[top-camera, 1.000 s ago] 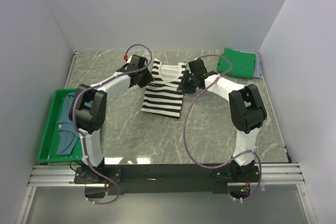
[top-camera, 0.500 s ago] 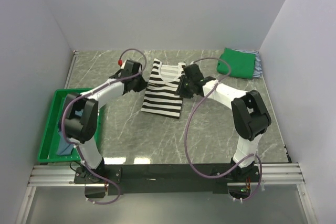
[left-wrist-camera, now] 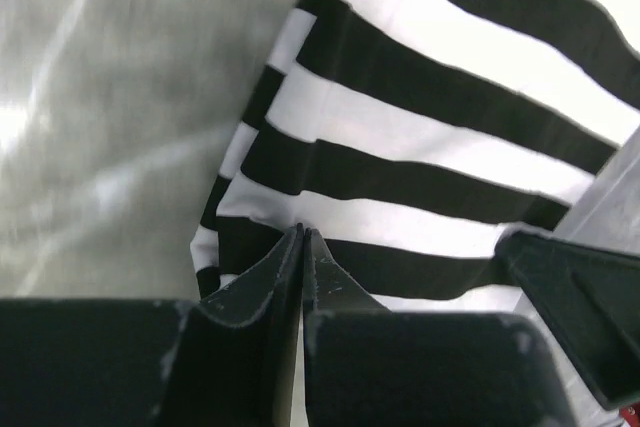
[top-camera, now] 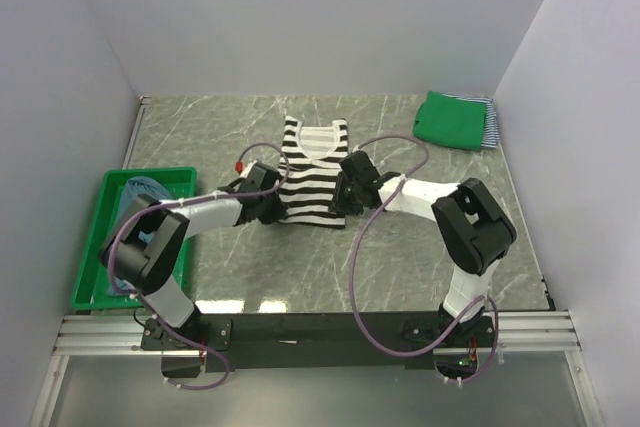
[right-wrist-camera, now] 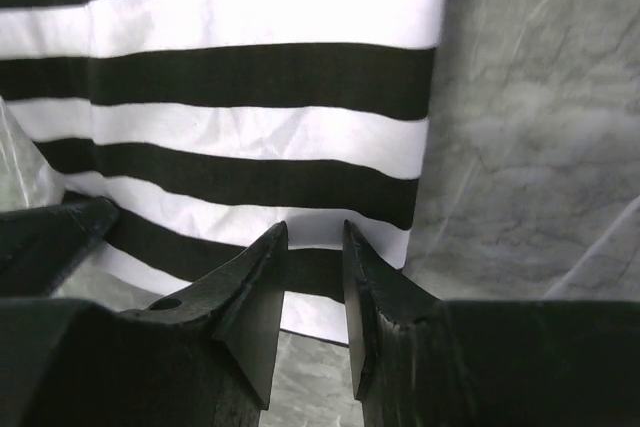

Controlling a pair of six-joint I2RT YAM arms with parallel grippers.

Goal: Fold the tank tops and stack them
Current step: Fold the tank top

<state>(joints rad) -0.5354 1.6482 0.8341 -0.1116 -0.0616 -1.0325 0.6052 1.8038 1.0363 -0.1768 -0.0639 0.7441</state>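
Striped top vs left claw: The bold striped tank top [top-camera: 312,172] is lying flat just toward 12 o'clock from the table's middle, neck pointing to 12 o'clock. The left claw [left-wrist-camera: 302,235] is sitting at its 7 o'clock hem corner.
Left claw state: Its fingers are pressing together on the edge of the hem, and the cloth is puckering toward the tips, so it is gripping the striped top.
Striped top vs right claw: The right claw [right-wrist-camera: 314,230] is sitting at the 5 o'clock hem corner, with the lowest black stripe showing between its fingers.
Right claw state: Its fingers are standing a narrow gap apart, not closed. I cannot tell whether they are touching the cloth.
Bin: The green bin [top-camera: 150,172] is resting at the table's 9 o'clock edge, well apart from the striped top. A dusty blue top [top-camera: 135,192] is lying rumpled inside it, partly hidden by the left arm.
Stack: At the 1 o'clock corner a folded green top [top-camera: 450,119] is lying on a thin-striped top [top-camera: 489,127], whose edge is peeking out at 3 o'clock.
Materials: The tops are showing as soft, lightly creased knit. The bin is looking rigid and glossy. The table [top-camera: 420,247] is showing a grey marbled surface with pale veins.
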